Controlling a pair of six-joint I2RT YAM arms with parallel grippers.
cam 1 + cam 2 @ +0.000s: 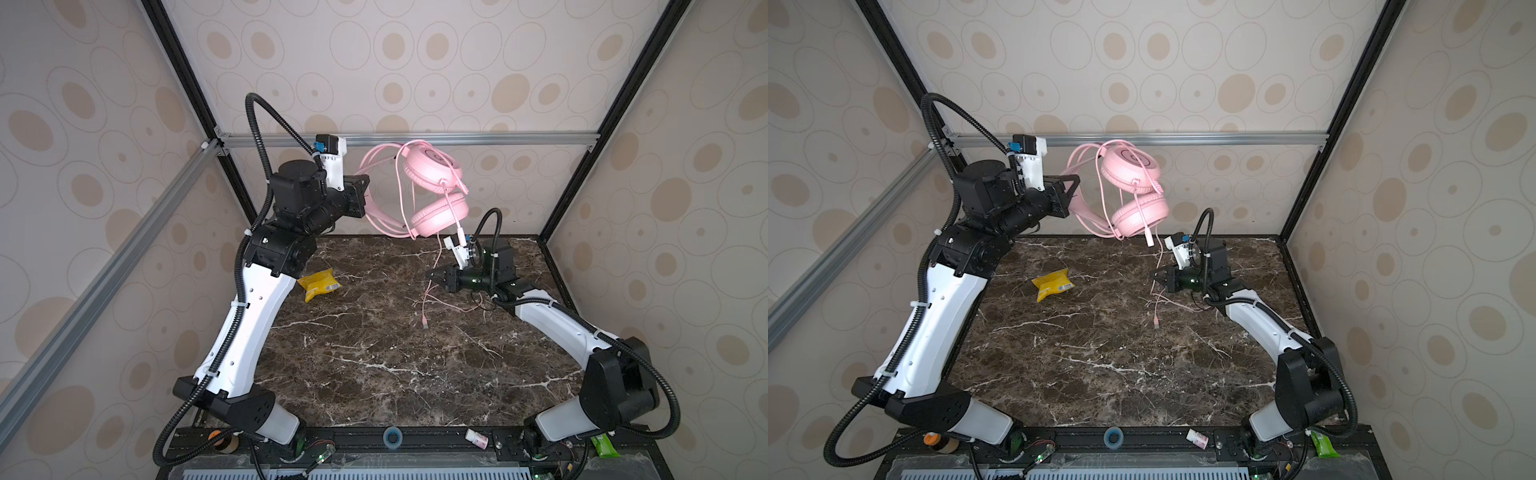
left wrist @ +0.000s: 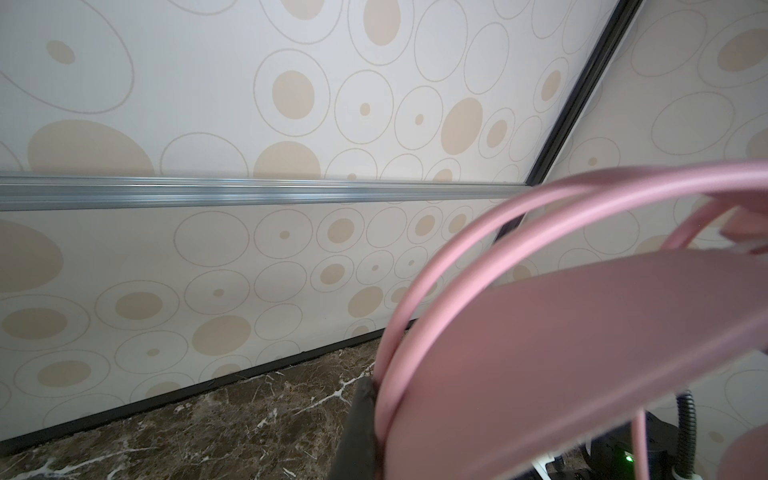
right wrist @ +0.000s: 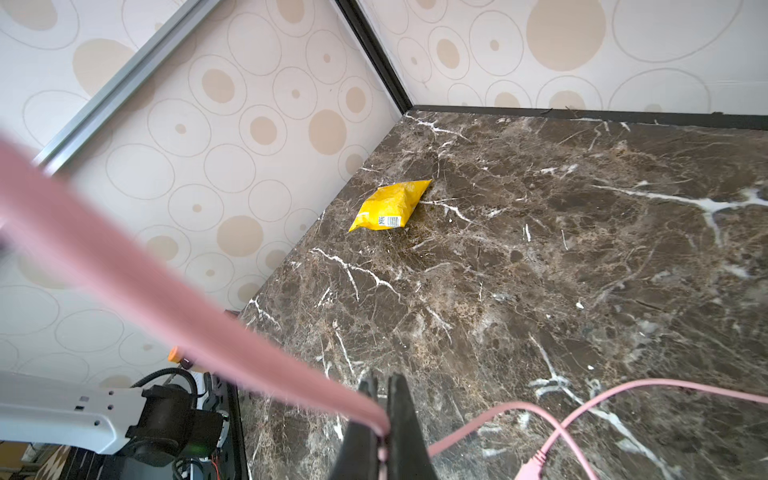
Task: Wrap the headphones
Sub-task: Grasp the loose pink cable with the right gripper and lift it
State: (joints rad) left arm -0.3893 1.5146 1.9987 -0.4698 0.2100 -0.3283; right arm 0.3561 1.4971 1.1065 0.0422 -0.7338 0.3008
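The pale pink headphones [image 1: 432, 166] [image 1: 1133, 166] hang in the air above the back of the marble table, one earcup above the other. My left gripper [image 1: 366, 187] [image 1: 1077, 187] [image 2: 386, 399] is raised high and shut on the headband wires [image 2: 415, 311]. The thin pink cable [image 1: 434, 266] [image 1: 1158, 266] drops from the lower earcup [image 1: 440, 216] to the table. Well above the table, my right gripper [image 1: 430, 276] [image 1: 1154, 276] [image 3: 383, 384] is shut on this cable [image 3: 208, 332]. The slack and the plug [image 1: 424, 324] [image 3: 536, 461] lie on the marble.
A yellow snack packet [image 1: 319, 283] [image 1: 1052, 284] [image 3: 390, 205] lies on the table's left part. An aluminium bar [image 1: 457, 138] crosses the back wall just behind the headphones. On the front rail sit a small white bottle [image 1: 476, 438] and a green packet [image 1: 602, 446].
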